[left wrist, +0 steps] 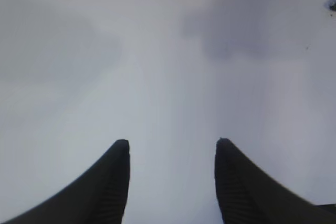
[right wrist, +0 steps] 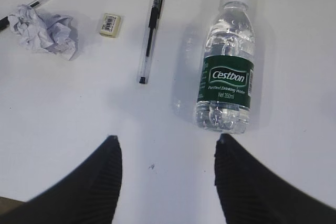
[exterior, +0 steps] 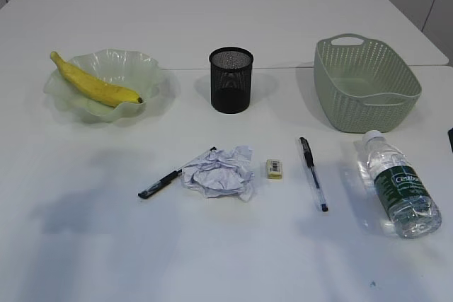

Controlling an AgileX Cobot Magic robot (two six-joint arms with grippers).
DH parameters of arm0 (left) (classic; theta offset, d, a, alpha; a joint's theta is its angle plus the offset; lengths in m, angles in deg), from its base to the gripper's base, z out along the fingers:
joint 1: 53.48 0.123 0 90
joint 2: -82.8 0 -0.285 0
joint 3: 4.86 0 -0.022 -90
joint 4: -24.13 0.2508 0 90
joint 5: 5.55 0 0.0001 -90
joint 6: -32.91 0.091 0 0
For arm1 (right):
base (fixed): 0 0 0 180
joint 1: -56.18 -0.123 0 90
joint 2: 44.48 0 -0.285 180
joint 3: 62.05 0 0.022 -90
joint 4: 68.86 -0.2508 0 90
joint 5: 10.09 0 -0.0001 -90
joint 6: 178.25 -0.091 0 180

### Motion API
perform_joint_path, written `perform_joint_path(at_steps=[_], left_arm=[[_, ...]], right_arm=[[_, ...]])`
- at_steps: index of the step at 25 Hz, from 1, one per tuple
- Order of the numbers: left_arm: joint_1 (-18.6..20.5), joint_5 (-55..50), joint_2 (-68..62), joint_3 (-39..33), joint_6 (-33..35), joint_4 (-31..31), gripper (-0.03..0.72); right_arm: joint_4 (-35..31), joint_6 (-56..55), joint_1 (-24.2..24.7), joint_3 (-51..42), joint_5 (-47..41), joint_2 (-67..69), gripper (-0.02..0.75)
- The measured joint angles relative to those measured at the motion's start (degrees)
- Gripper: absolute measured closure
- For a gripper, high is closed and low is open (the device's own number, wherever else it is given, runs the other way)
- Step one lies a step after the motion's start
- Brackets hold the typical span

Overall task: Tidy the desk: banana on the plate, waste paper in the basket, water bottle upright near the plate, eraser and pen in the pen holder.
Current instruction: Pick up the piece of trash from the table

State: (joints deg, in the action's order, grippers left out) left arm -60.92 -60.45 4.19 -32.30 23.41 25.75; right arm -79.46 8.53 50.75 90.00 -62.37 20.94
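The banana (exterior: pixel 94 84) lies in the pale green plate (exterior: pixel 151 68) at the left back. A black mesh pen holder (exterior: pixel 231 80) stands mid-table, and the green basket (exterior: pixel 365 83) is at the right back. The crumpled waste paper (exterior: pixel 220 172) (right wrist: pixel 42 32), a yellow eraser (exterior: pixel 274 168) (right wrist: pixel 110 24) and two pens (exterior: pixel 161 184) (exterior: pixel 313 173) (right wrist: pixel 150 35) lie in a row. The water bottle (exterior: pixel 399 184) (right wrist: pixel 227 64) lies on its side at the right. My left gripper (left wrist: pixel 172 142) is open over bare table. My right gripper (right wrist: pixel 167 140) is open just short of the bottle's base. Neither gripper shows in the exterior view.
The white table (exterior: pixel 233 19) has a seam across it behind the plate and basket. Shadows of both arms fall on the near part of the table. A small dark speck (right wrist: pixel 151 167) marks the surface between my right fingers.
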Motion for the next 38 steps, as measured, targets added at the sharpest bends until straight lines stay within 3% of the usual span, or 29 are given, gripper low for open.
perform_joint_path(at_steps=[8,16,24,31,38], left_arm=[[1.54,0.97,9.27,-3.79,-0.49,-1.62,0.321],[2.40,-3.92,16.17,-3.79,-2.77,2.20,0.305],[2.40,-4.27,16.94,-3.79,-2.80,2.74,0.210],[2.40,-2.24,16.94,-3.79,-2.38,1.68,0.197],[2.40,1.80,13.74,-3.79,-2.34,0.79,0.196]], right_arm=[[-0.13,0.13,-0.96,3.05,-1.76,2.77,0.315],[0.10,0.39,-6.59,13.14,-2.68,12.18,0.315],[1.39,4.13,-13.74,26.97,-6.76,27.57,0.315],[2.00,8.65,-19.60,37.77,-8.84,42.08,0.315],[2.00,12.36,-21.92,40.87,-8.98,49.91,0.315]])
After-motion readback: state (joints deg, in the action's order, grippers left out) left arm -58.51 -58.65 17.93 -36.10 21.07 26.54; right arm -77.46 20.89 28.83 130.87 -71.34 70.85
